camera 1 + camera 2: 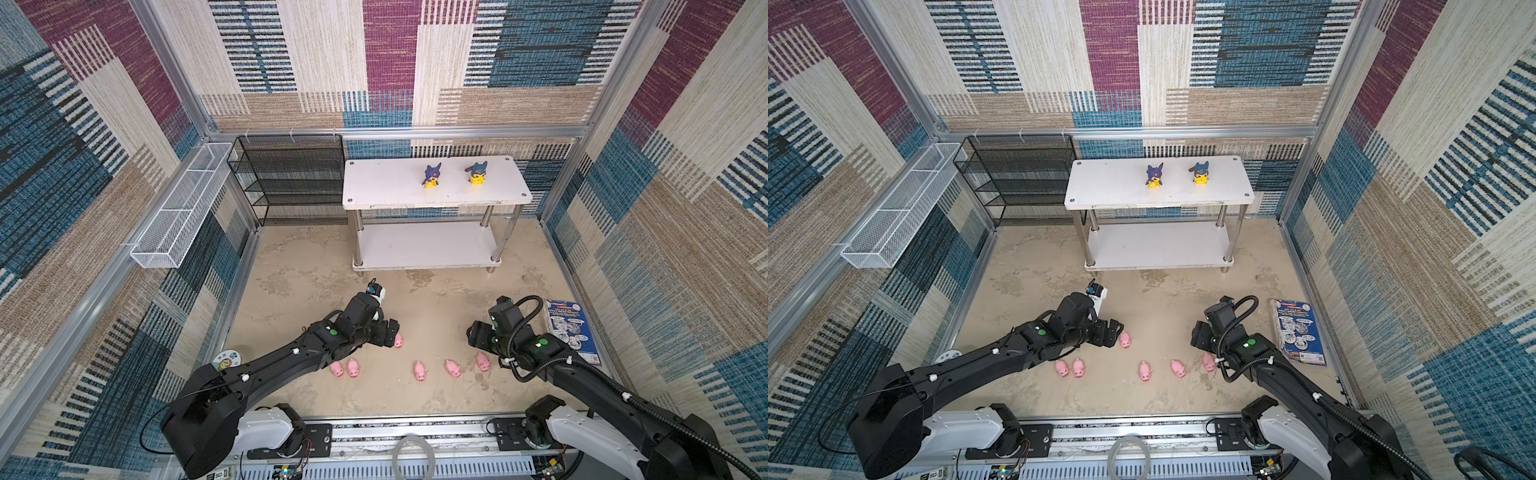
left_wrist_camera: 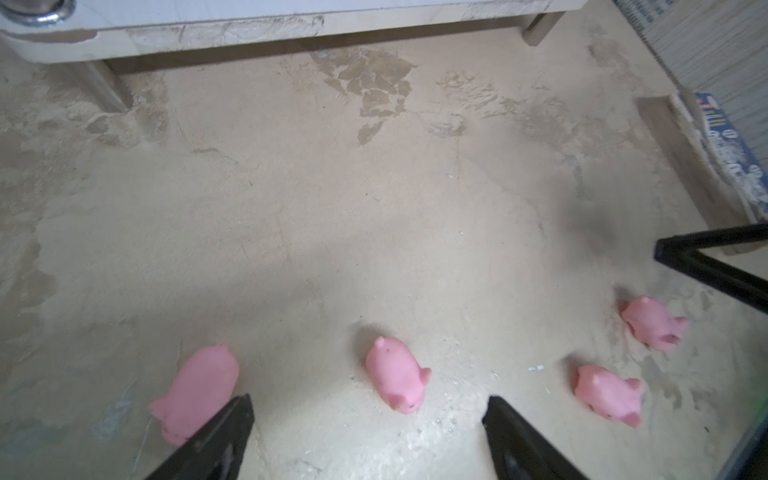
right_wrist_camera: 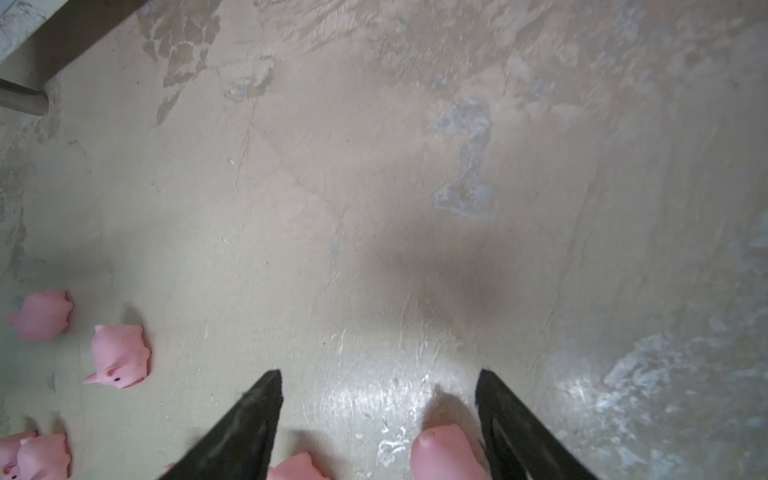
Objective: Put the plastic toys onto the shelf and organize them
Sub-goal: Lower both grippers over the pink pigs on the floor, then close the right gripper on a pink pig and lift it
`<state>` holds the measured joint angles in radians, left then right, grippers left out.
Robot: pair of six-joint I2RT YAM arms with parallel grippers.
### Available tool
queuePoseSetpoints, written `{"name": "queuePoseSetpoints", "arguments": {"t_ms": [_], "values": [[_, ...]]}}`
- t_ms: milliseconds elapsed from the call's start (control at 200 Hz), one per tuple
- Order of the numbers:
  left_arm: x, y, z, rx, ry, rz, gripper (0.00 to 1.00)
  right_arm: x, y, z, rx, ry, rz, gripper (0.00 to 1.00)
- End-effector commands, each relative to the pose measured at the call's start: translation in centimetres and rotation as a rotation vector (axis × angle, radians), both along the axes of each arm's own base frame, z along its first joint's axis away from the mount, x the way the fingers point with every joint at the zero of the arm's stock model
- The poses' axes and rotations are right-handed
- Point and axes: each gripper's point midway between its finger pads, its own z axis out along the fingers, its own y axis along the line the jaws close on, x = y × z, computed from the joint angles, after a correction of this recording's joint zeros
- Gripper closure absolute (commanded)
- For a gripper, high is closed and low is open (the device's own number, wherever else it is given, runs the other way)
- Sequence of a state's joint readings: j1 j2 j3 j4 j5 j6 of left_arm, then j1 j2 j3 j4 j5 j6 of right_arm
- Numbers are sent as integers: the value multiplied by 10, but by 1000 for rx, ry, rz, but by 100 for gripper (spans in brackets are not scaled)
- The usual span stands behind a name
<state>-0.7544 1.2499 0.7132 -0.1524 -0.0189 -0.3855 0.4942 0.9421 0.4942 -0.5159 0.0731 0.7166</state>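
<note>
Nearest my base, five pink pigs lie in a loose row on the beige bench (image 1: 415, 299). At the left the outer pig (image 1: 336, 368) and the inner pig (image 1: 353, 368) lie just beside each other; then come the middle pig (image 1: 420, 370), the fourth pig (image 1: 452, 368) and the right-end pig (image 1: 482, 361), each apart from the next.

My right fingers (image 3: 380, 374) hang low over the right end of this row and stand apart. In the right wrist view the right-end pig lies between them, close against one finger and not clamped; the fourth pig lies just inside the other finger.

My left fingers (image 2: 369, 400) hang low just behind the row, spread wide and holding nothing. The sixth pig (image 1: 398, 340) lies just beside them; in the left wrist view it is between the two fingertips, in full view.

Farther right, a blue printed booklet (image 1: 571, 332) lies flat on the bench, near the right wall.

At the back stands the white two-tier shelf (image 1: 374, 195) on chrome legs. On its top tier the purple-hooded yellow figurine (image 1: 431, 175) and the blue-hooded yellow figurine (image 1: 477, 172) stand upright, side by side and apart.

Just left of the shelf stands a black wire-mesh rack (image 1: 291, 178); a long white wire basket (image 1: 178, 216) hangs on the left wall.
</note>
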Motion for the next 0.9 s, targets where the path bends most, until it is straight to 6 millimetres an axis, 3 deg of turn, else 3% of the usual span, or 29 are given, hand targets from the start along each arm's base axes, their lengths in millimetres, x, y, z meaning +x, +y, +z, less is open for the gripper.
{"name": "queuePoseSetpoints", "arguments": {"t_ms": [0,125,371,656,897], "values": [[-5,-10,15,-42,-44,-69,0,-4,1,0,8,14,-35,25],[-15,-14,30,-72,-74,-112,0,-11,5,-2,-2,44,-31,27],[-18,-2,45,-49,-135,-106,0,-22,4,-18,-53,131,-37,27],[-9,-10,37,4,-129,-134,0,-36,2,-23,-62,213,-56,28],[-3,-19,30,3,-124,-150,0,-50,-1,-39,-111,311,-53,32]]}}
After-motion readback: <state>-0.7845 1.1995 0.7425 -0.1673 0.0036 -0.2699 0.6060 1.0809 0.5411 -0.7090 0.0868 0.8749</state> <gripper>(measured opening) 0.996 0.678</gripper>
